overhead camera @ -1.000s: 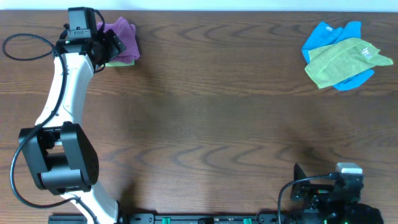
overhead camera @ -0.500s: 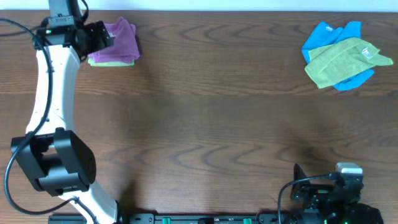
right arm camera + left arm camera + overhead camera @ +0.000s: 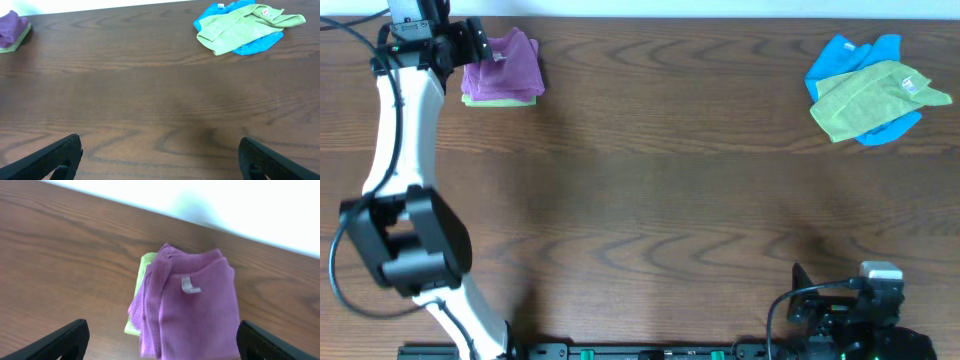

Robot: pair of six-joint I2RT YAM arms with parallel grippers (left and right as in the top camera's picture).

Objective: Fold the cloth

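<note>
Cloth lies folded atop a lime-green cloth at the table's far left corner, folding apparently done; left gripper gapes empty beside it, right gripper wide open, empty, well apart

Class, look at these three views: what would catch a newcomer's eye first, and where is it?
The folded purple cloth, white tag up, lies on a lime-green cloth at the far left corner of the table, with the open left tool just beside it. At the far right, a green cloth is draped over a blue cloth.
</note>
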